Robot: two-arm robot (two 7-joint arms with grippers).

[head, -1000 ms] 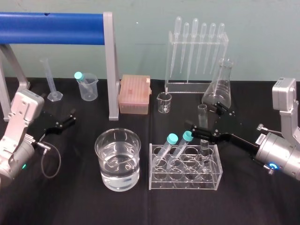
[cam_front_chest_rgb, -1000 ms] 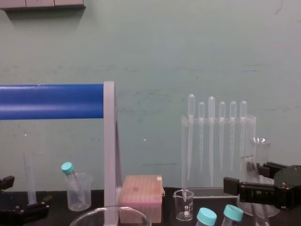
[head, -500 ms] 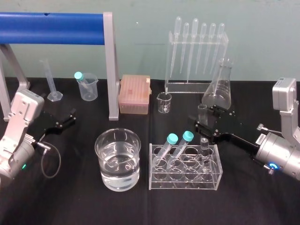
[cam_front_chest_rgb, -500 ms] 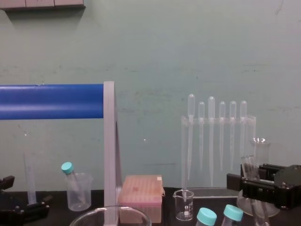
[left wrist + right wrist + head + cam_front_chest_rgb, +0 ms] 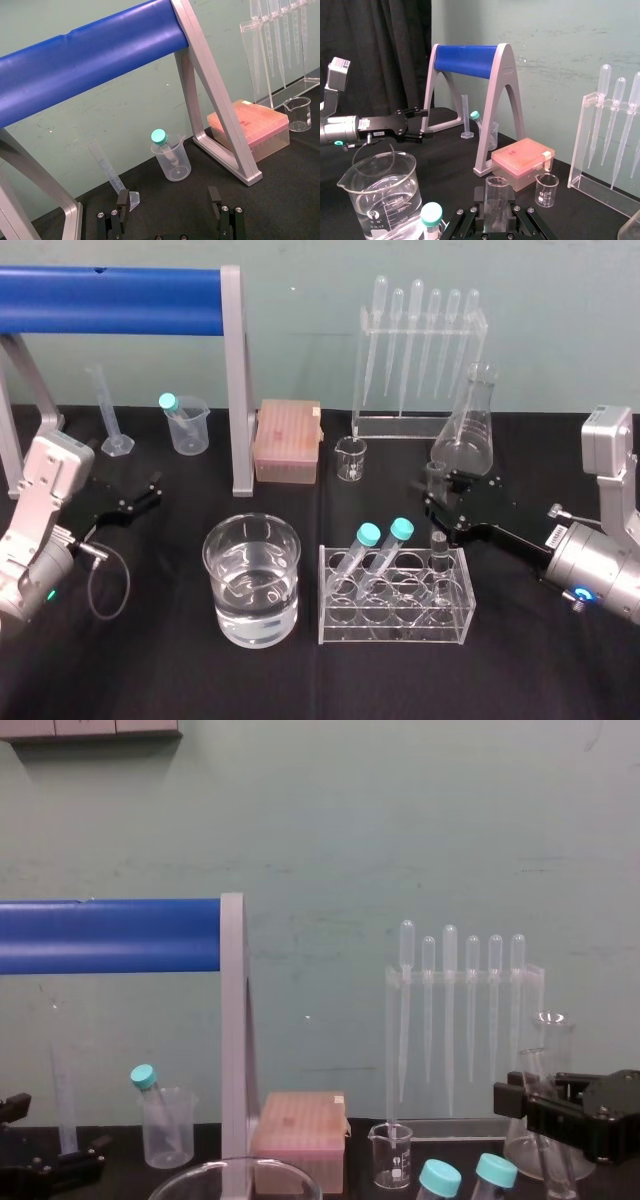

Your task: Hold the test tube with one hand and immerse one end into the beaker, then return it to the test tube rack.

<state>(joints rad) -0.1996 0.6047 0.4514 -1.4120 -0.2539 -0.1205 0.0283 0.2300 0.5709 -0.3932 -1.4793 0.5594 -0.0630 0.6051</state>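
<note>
The test tube (image 5: 434, 478) is a slim clear glass tube standing in the right rear slot of the clear test tube rack (image 5: 395, 628). Its rim rises above the rack. My right gripper (image 5: 436, 503) is shut on its upper part, and the right wrist view shows the test tube (image 5: 496, 192) pinched between both fingers of the right gripper (image 5: 496, 214). In the chest view the tube (image 5: 531, 1070) leans slightly at the gripper (image 5: 522, 1100). The wide beaker (image 5: 251, 575), half full of water, stands left of the rack and shows again in the right wrist view (image 5: 380, 192). My left gripper (image 5: 150, 492) rests open at the far left.
Two teal-capped tubes (image 5: 370, 543) lean in the rack's left slots. Behind it stand a conical flask (image 5: 468, 430), a pipette stand (image 5: 420, 360), a tiny glass beaker (image 5: 351, 458) and a pink tip box (image 5: 287, 440). A blue roller frame (image 5: 120, 285), plastic beaker (image 5: 188, 425) and measuring cylinder (image 5: 110, 415) occupy the back left.
The right gripper's fingers have closed from wide open onto the test tube in the rack. The left arm has not moved.
</note>
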